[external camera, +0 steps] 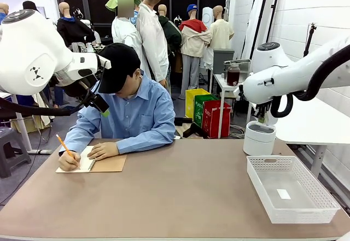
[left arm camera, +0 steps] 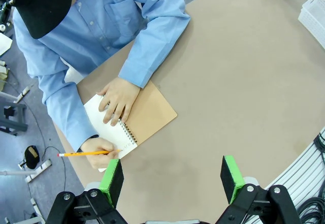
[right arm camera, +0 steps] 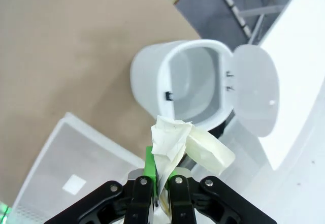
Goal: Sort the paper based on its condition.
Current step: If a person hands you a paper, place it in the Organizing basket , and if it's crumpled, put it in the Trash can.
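Right wrist view: right claw (right arm camera: 160, 181) clamped shut on a crumpled sheet of paper (right arm camera: 172, 140), the wad sticking up out of the fingertips. Directly past it is the white bin (right arm camera: 147, 76), lid (right arm camera: 256, 97) swung open. What shows of the inside looks empty, though part is hidden behind the paper. Beside the bin is the white mesh basket (right arm camera: 51, 158), with a tiny white scrap (right arm camera: 74, 184) on its floor and no full sheets.

Left wrist view: left claw (left arm camera: 171, 179) wide open, holding nothing, hanging over bare table (left arm camera: 244, 82). Farther off, a person's hand (left arm camera: 119, 99) lies flat on a spiral notebook (left arm camera: 147, 115) while the other hand writes with a pencil (left arm camera: 89, 153).

Front view: basket (external camera: 290, 189) near right, bin (external camera: 259, 138) behind it, person bent over the notebook (external camera: 106, 164) at the far left edge.

Progress: one crumpled sheet is picked up and lined up over the bin, so that sort is probably near its drop but not finished. Only the tiny flat scrap is in the basket so far. No loose sheets lie on the table, so any more would likely come from the notebook.
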